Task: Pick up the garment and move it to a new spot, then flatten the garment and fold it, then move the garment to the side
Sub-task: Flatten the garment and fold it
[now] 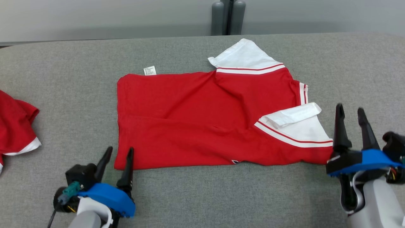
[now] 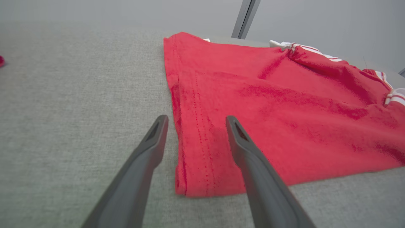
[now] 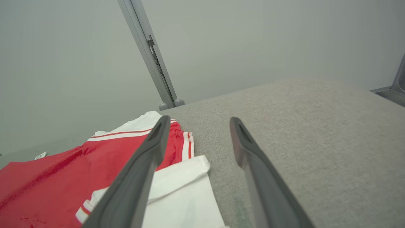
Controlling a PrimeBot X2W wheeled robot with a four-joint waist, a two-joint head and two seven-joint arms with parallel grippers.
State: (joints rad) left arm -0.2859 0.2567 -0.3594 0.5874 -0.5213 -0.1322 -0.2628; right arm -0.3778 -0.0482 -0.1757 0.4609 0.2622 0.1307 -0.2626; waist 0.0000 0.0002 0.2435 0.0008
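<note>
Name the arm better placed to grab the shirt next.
Probably left. Its open tool straddles the shirt's hem corner, while the right tool, also open, points over bare table beside the white sleeve, off the cloth.

The garment (image 1: 202, 120) lies in the middle of the surface (image 1: 63, 79). The left claw (image 1: 120, 148) stands at its near left corner, the right claw (image 1: 350, 108) just beside its right edge. A 2nd garment (image 1: 15, 126) lies far left, well apart.
</note>
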